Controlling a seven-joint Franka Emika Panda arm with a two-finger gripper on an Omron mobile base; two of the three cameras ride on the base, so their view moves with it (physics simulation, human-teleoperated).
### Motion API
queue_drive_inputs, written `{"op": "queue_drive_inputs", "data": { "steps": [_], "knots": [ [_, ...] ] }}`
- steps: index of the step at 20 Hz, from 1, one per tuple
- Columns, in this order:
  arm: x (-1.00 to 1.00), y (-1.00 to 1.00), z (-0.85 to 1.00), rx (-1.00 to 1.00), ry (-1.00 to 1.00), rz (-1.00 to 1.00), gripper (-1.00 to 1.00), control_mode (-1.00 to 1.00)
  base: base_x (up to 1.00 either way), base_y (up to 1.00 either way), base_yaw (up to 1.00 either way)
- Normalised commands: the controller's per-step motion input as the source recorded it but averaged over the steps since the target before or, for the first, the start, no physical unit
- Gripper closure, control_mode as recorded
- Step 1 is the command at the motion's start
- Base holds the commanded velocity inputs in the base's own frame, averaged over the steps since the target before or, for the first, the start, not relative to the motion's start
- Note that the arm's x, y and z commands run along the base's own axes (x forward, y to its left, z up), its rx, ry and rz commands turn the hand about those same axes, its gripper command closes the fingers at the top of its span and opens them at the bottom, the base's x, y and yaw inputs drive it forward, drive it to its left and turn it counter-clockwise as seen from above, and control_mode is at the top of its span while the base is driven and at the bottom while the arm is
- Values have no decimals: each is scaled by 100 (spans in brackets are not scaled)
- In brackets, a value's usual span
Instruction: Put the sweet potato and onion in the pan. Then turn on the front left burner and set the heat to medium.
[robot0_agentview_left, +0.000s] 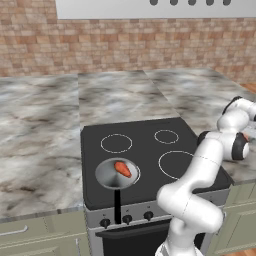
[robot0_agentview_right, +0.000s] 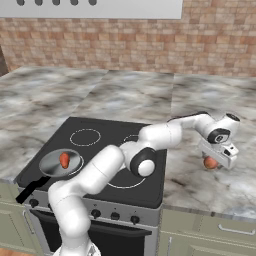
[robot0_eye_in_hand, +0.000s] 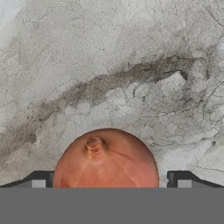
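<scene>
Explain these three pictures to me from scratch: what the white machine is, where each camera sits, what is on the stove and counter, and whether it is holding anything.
The white machine is a jointed robot arm ending in a two-finger gripper. Two cameras ride behind it, one to its left and one to its right; the third sits on the hand and looks down along the fingers.

On the black stovetop a silver pan sits front left, with the sweet potato already inside. The onion lies on the marble counter to the right of the stove.

The gripper hangs low over the onion, its jaws wide open on either side. Nothing is held yet.
</scene>
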Motion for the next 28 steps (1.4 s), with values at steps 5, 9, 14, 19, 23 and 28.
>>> {"op": "queue_drive_inputs", "data": {
  "steps": [5,9,14,19,23,28],
  "knots": [
    [0,3,0,0,0,0,100,-100,0,0,0],
    [0,0,0,0,0,0,100,-100,0,0,0],
    [-2,0,0,0,0,0,100,-100,0,0,0],
    [-44,0,6,3,-9,2,100,-100,0,0,0],
    [-66,0,39,0,-8,1,100,-100,0,0,0],
    [-67,20,54,0,-1,0,100,-100,0,0,0]
  ]
}}
